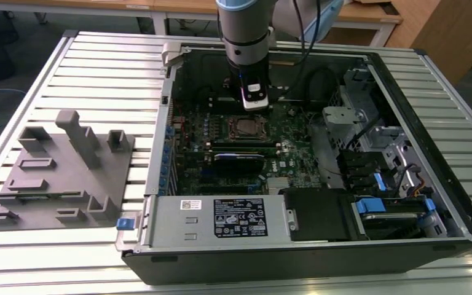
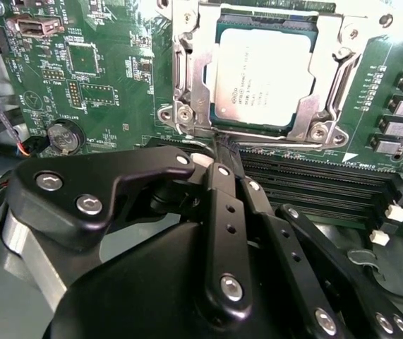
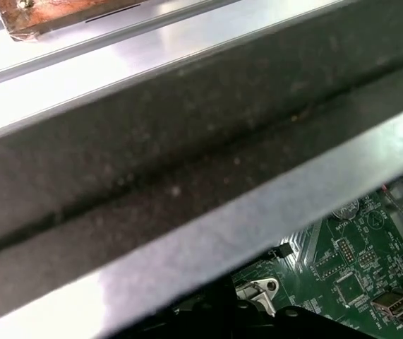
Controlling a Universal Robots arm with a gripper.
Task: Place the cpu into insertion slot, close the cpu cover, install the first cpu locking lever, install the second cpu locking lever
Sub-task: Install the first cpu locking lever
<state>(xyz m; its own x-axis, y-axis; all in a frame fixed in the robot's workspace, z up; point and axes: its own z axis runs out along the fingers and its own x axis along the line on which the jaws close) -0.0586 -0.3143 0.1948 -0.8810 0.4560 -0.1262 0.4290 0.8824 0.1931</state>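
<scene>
Lying under the closed cpu cover (image 2: 326, 74), the cpu (image 2: 261, 70) looked seated. The gripper (image 2: 224, 150), jaws pressed together, hovered at the insertion slot's (image 2: 181, 116) rim, apparently for latching, which needed steady pressure.

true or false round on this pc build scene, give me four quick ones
1. The cpu sits in the insertion slot. True.
2. The cpu cover stands upright, open. False: it lies flat around the cpu.
3. The gripper hangs over the grey fixture. False: it is over the motherboard, beside the slot.
4. The grey fixture lies outside the computer case. True.
</scene>
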